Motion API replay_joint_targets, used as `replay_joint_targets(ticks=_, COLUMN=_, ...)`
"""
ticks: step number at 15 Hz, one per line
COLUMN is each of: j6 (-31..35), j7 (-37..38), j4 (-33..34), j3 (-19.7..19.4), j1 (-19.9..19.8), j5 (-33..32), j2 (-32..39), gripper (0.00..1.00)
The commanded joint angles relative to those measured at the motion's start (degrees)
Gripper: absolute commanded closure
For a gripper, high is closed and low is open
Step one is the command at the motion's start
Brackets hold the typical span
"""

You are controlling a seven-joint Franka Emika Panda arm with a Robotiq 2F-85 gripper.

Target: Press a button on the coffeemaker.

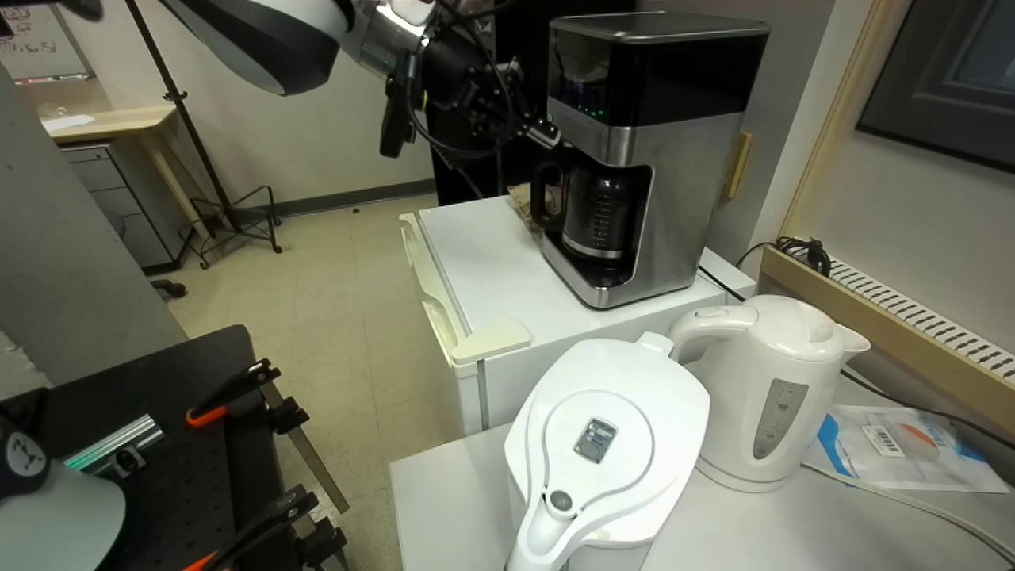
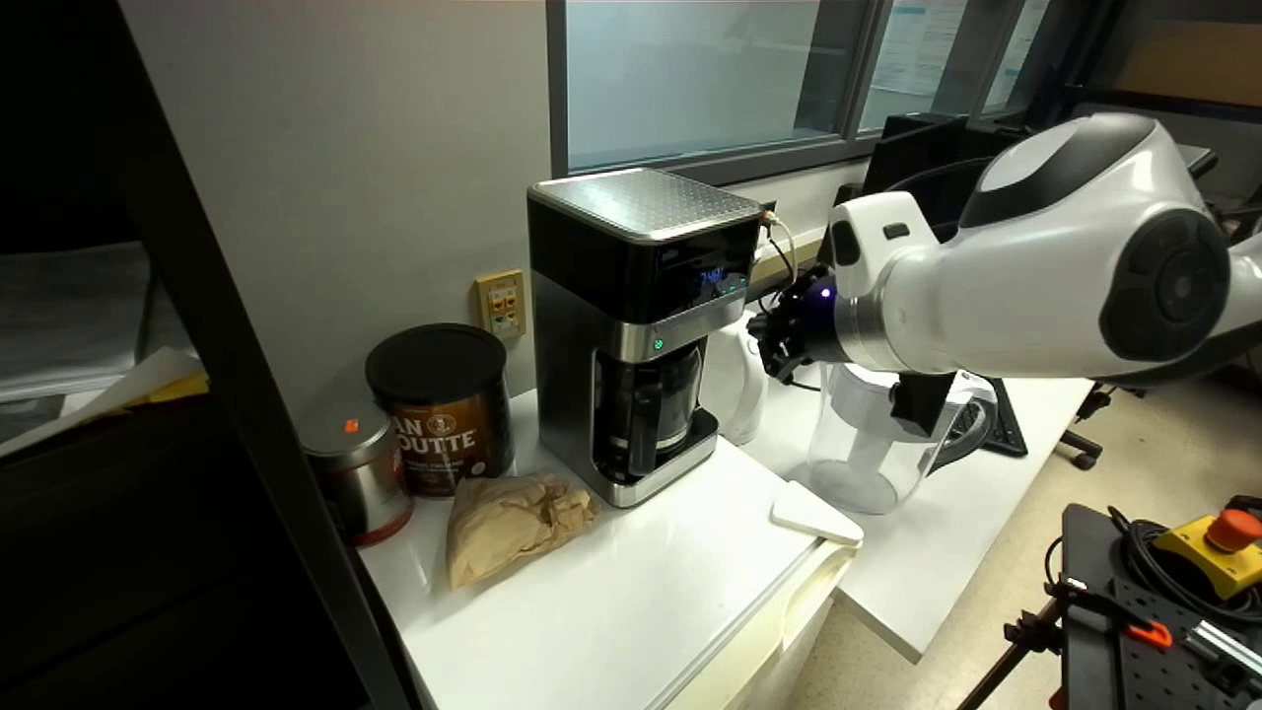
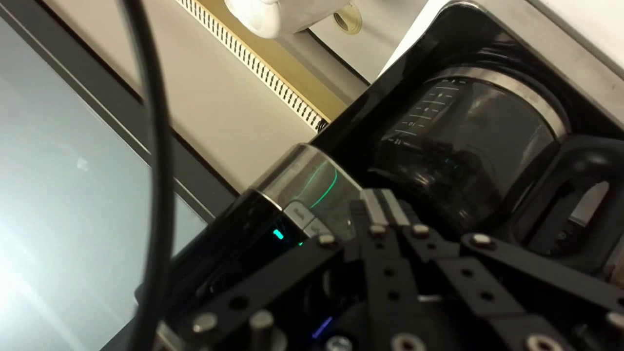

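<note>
The coffeemaker [image 1: 690,190] is tall, black and steel, and stands upright on a white cabinet in both exterior views [image 2: 572,335]. Its dark glass carafe [image 1: 599,214] sits in the lower recess. A small button glows green [image 2: 659,344] on its front band in an exterior view. In the wrist view, silver buttons [image 3: 298,214] show on the steel band [image 3: 312,180], partly hidden by my gripper's links. My gripper [image 3: 385,207] is shut with nothing between its fingertips. Its tips are in front of the band's lower edge, near the carafe [image 3: 477,141]; I cannot tell if they touch.
A white filter jug [image 1: 587,444] and a white kettle [image 1: 793,381] stand on the adjoining table. A coffee can [image 2: 444,414], a metal tin [image 2: 360,473] and a paper bag [image 2: 513,528] are beside the coffeemaker. A black cable [image 3: 156,146] crosses the wrist view.
</note>
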Motion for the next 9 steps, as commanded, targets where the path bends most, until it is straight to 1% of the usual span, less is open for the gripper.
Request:
replay_joint_targets(ticks=1, j6=0.4, j7=0.3, j4=-5.4, j3=0.0, j1=1.1, j5=-2.5, j2=-5.7, gripper=1.00)
replay_joint_targets(ticks=5, j6=1.0, j7=0.3, j4=-9.7, j3=-0.1, j1=2.2, j5=-4.6, j2=-10.3, gripper=1.00)
replay_joint_targets(ticks=9, j6=1.2, j7=0.4, j4=-11.8, j3=-0.5, j1=3.1, j5=-5.8, j2=-12.9, gripper=1.00)
